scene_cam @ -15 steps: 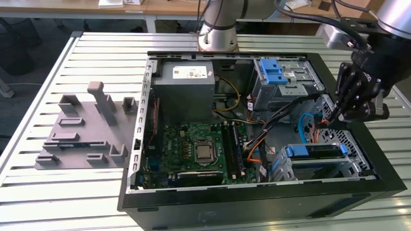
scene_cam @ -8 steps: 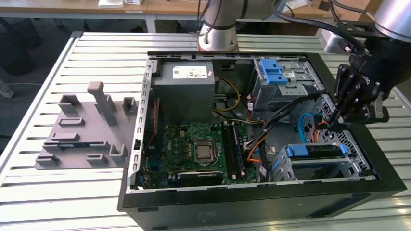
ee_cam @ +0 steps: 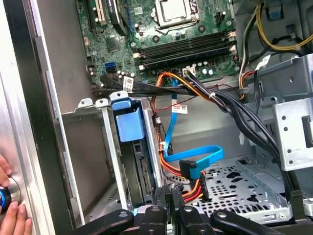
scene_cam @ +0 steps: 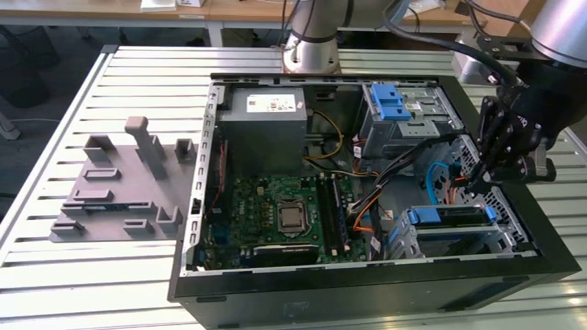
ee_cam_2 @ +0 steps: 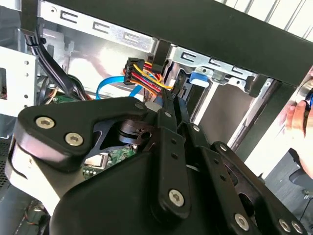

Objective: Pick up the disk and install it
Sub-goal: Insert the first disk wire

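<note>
The open computer case (scene_cam: 367,275) sits on the slatted tabletop (scene_cam: 55,137) with the disk (scene_cam: 447,216), blue-bracketed, apparently already seated in its lower drive bay; the gripper (scene_cam: 477,180) hovers just above it, fingers most likely closed on something thin. The orange and blue cable bundle (ee_cam: 190,171) crowds the fingertips (ee_cam_2: 177,88); any sideways drift could snag a connector, and a person's hand (ee_cam: 10,215) is at a round knob beside the case.

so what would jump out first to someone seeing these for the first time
The open computer case lying on the slatted table, its green motherboard exposed in the middle. Next, the black gripper reaching into the case at the exterior view's right, above the drive bay where the disk with its blue bracket sits. In the first wrist view, a person's hand is at a round knob beside the case.
</note>
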